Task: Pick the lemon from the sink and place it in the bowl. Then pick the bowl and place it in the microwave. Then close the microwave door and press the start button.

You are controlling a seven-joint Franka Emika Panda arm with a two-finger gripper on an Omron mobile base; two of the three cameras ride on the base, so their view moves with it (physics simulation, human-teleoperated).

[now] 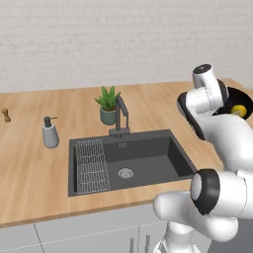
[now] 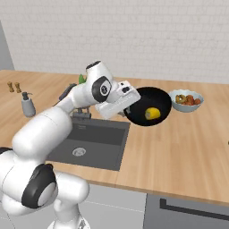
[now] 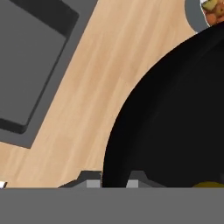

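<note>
Left base view: the lemon (image 1: pixel 239 110) lies in the black bowl (image 1: pixel 245 97), right of the sink (image 1: pixel 148 158).

Right base view: the gripper (image 2: pixel 126 111) meets the bowl's sink-side rim.

Hand view: the fingertips (image 3: pixel 90 178) straddle that rim, apparently clamped.

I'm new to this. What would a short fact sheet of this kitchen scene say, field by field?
lemon: inside the black bowl
bowl: lifted and tilted, its left rim pinched by the pincer
sink: holds a wire rack and a drain
pale bowl: on the counter, right of the black bowl
counter items: potted plant, soap dispenser
</note>
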